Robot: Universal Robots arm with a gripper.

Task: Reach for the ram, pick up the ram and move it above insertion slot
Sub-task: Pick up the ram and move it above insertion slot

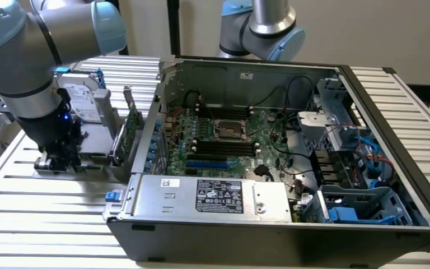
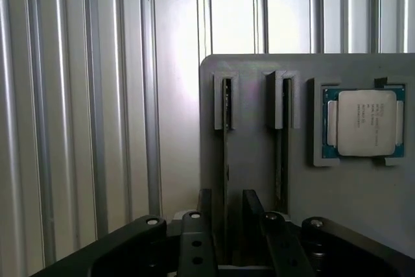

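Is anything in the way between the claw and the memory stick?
Nothing visible. The gripper hangs directly over the ram, which stands on edge in its grey holder, with an open finger on either side.

Worktop point(image 1: 43, 207): silver aluminium, ribbed in long parallel slats with dark grooves between. An open computer case point(image 1: 275, 246), dark-walled, sits on it and takes up the exterior view's middle and right. Just beside the case, on the exterior view's left, a grey fixture plate point(image 2: 363, 199) lies flat on the slats. Bare slats show beyond the plate's edge and on both sides of the case.
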